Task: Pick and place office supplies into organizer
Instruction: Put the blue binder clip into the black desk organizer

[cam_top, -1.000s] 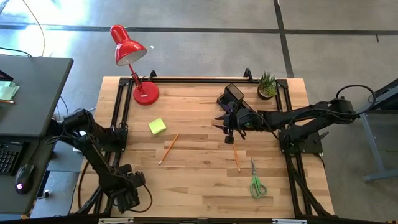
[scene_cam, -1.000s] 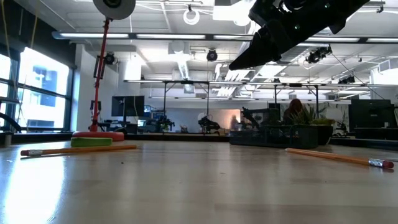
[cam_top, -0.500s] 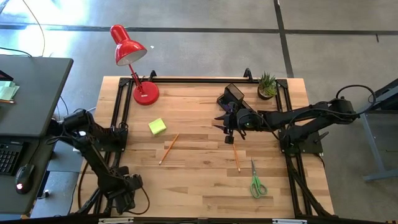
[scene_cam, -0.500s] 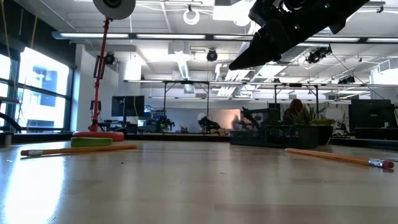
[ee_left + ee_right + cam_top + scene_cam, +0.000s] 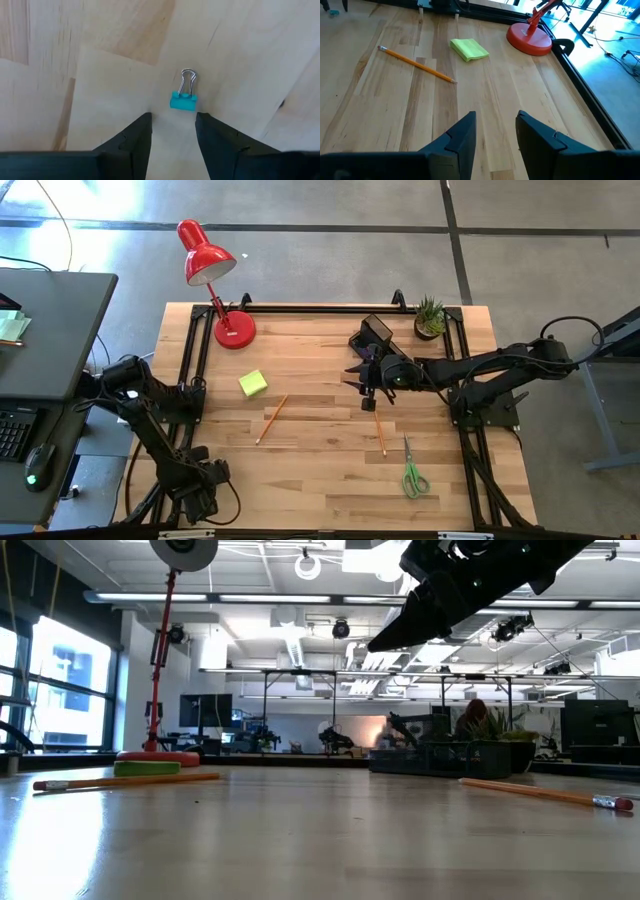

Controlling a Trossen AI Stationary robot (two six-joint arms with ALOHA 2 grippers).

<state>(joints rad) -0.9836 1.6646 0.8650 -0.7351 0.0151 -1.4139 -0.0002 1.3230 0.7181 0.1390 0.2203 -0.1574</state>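
Observation:
My left gripper (image 5: pixel 172 125) stands open at the table's near left corner (image 5: pixel 203 498) and points down. A small teal binder clip (image 5: pixel 183 96) lies flat on the wood just past its fingertips, untouched. My right gripper (image 5: pixel 495 122) hangs open and empty above the table (image 5: pixel 368 387), just near of the black mesh organizer (image 5: pixel 375 332). Lying on the wood are a yellow-green sticky-note block (image 5: pixel 253 383), two orange pencils (image 5: pixel 271 419) (image 5: pixel 380 434) and green-handled scissors (image 5: pixel 413 473).
A red desk lamp (image 5: pixel 218 285) stands at the far left, a small potted plant (image 5: pixel 430 317) at the far right beside the organizer. Black rails (image 5: pixel 200 350) frame the table's far edge and both sides. Bare wood lies in the middle and near parts.

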